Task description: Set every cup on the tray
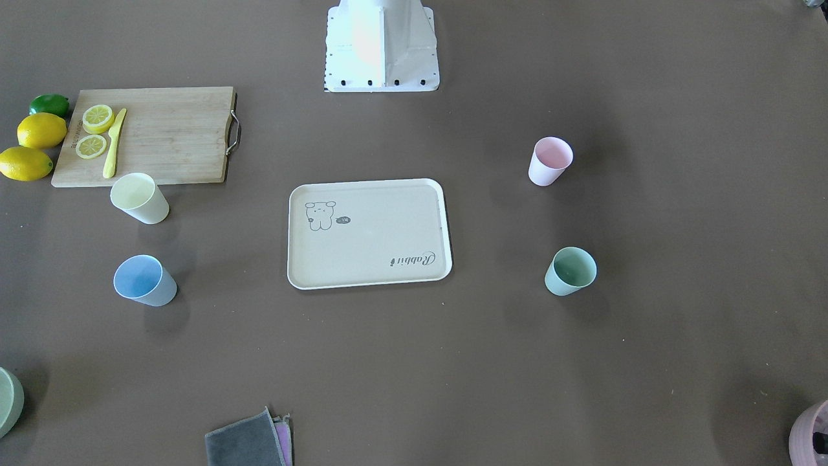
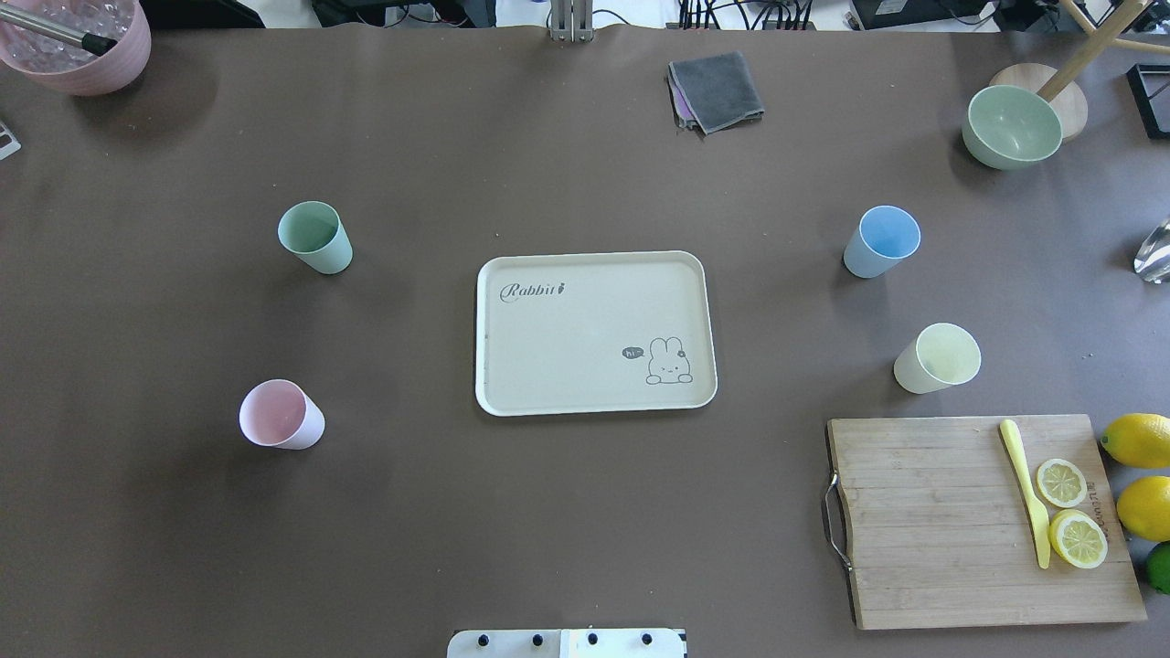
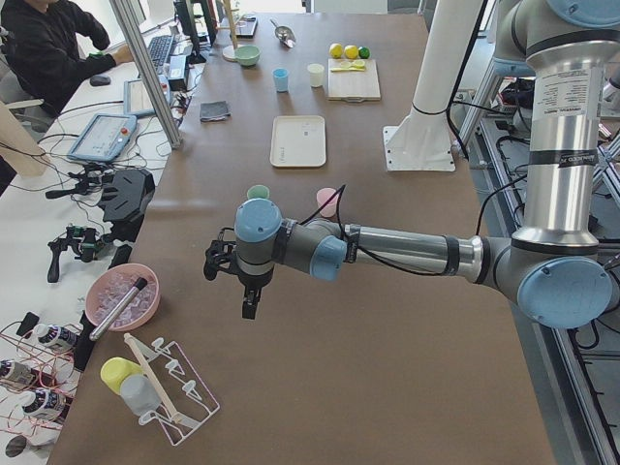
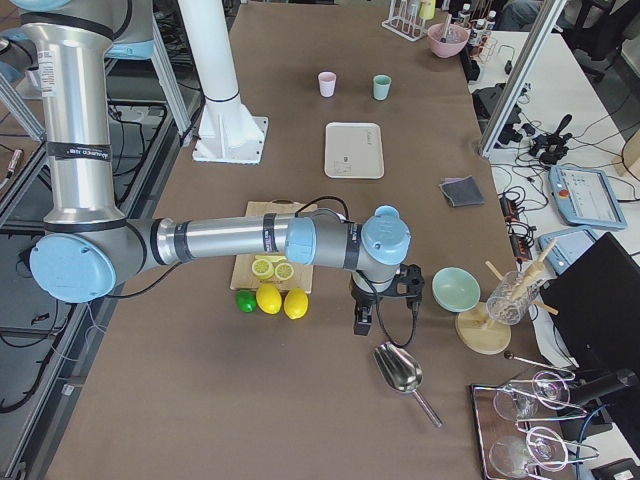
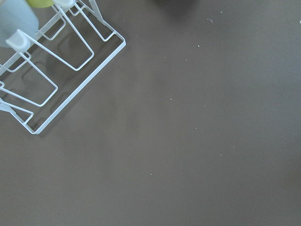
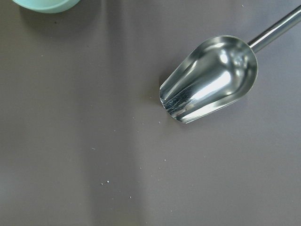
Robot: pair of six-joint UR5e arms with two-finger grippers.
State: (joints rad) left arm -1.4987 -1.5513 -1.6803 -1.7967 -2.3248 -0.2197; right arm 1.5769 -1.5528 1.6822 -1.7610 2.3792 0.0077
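The cream tray point(image 2: 585, 352), round-cornered with a cartoon animal and "Rabbit" script, lies bare at the middle of the counter point(image 2: 585, 530). Four matte tapered cups stand upright around it, all well apart from it: mint green point(image 2: 315, 238) and pink point(image 2: 281, 415) on the robot's left, light blue point(image 2: 881, 241) and pale yellow point(image 2: 937, 358) on its right. Both arms stretch out level toward opposite counter ends. The left fingers point(image 3: 249, 308) point down near a wire rack point(image 5: 56, 70), the right fingers point(image 4: 362, 322) beside a steel scoop point(image 6: 209, 77); at this distance I cannot tell whether either pair is clenched or released.
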